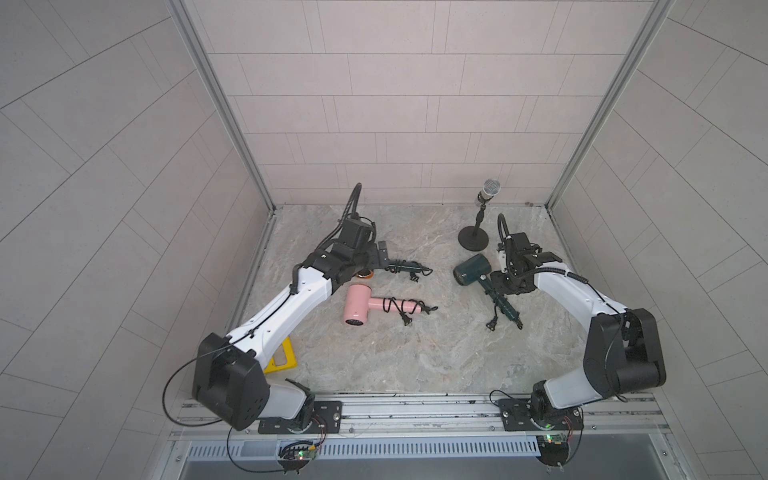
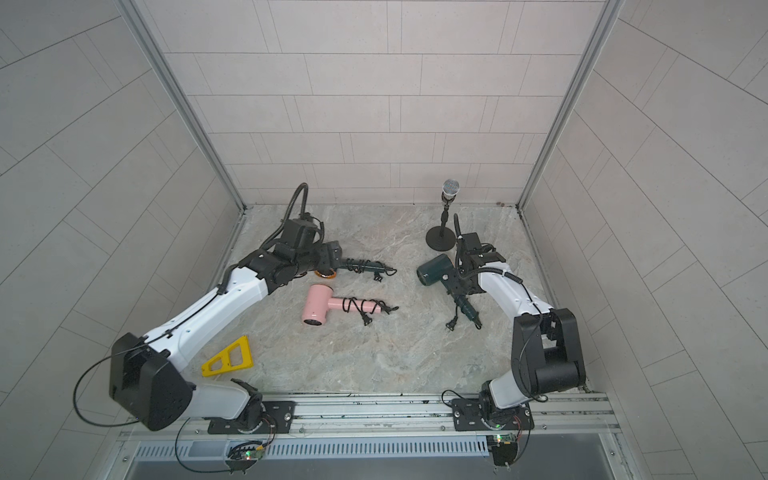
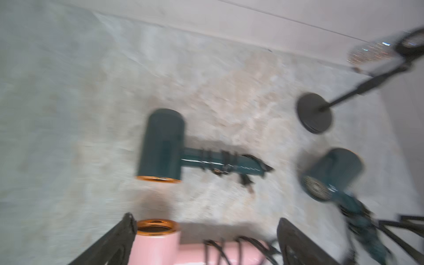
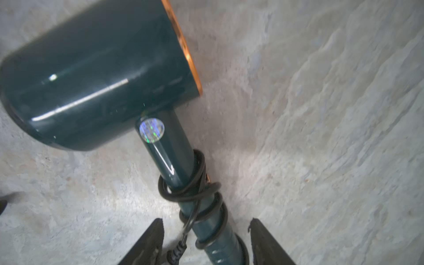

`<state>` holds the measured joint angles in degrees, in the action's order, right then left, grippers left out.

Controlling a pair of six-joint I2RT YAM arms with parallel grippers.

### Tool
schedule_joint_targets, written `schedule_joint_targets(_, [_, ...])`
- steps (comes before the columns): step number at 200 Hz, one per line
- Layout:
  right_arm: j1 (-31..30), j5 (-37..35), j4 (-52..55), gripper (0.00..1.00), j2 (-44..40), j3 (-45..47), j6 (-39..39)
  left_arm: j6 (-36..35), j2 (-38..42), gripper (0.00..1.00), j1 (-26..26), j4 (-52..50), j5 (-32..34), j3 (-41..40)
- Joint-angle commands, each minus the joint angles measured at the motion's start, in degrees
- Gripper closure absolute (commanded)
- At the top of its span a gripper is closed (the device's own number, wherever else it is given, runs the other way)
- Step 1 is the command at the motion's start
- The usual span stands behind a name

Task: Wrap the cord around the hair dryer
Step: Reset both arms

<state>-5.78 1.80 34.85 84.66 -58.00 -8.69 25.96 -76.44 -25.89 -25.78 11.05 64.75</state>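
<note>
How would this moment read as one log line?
left gripper open | right gripper open, straddling teal hair dryer handle | cord coiled on handle

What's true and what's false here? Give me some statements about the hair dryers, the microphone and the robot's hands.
1. The pink hair dryer has its cord coiled around the handle. True.
2. The microphone lies flat on the table. False: it stands upright on its stand.
3. The right hand squeezes the dark green hair dryer beside it. False: its jaws stand open either side of the handle.
4. The left hand is open. True.
</note>
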Motion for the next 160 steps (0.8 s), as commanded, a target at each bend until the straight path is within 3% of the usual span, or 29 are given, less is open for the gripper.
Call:
schedule_joint_targets(1, [0.4, -5.39, -15.03, 0.18, -4.82, 5.45, -1.64, -10.06, 5.03, 0.0, 1.25, 10.39, 23.13, -7.86])
schedule_joint_targets(4, [0.53, -6.38, -17.48, 0.05, -5.66, 6.62, -2.24, -11.44, 5.3, 0.0, 1.76, 12.47, 24.29, -9.16])
schedule_joint_targets(7, [0.66, -7.12, -19.82, 0.0, -6.52, 7.9, -2.61, -12.45, 5.38, 0.0, 2.26, 14.05, 25.33, -10.12])
schedule_joint_targets(35, [4.28, -10.72, -47.19, 0.01, -12.41, 21.45, -6.39, -16.25, 4.98, 0.0, 8.9, 22.19, 30.74, -16.7])
schedule_joint_targets(49, [8.52, -7.57, -59.16, 0.0, -12.01, 27.4, -5.38, -16.18, 4.75, 0.0, 14.81, 26.55, 25.62, -21.03])
schedule_joint_targets(70, [12.81, -6.61, -56.83, 0.01, -10.01, 26.92, -5.05, -13.31, 4.41, 0.0, 22.85, 33.61, 16.3, -27.06])
schedule_joint_targets(106, [12.86, -10.79, -69.4, 0.01, -6.79, 33.98, -3.18, -19.41, 2.29, 0.0, 23.5, 50.22, 13.82, -34.9])
schedule_joint_targets(137, [12.84, -6.22, -74.17, 0.01, -6.59, 36.22, -2.94, -21.46, -1.58, 0.0, 23.52, 60.1, 10.88, -38.38])
schedule_joint_targets(160, [12.18, -2.3, -86.79, 0.01, -4.69, 40.66, -2.27, -21.95, -4.45, 0.0, 23.61, 65.09, 7.79, -40.11])
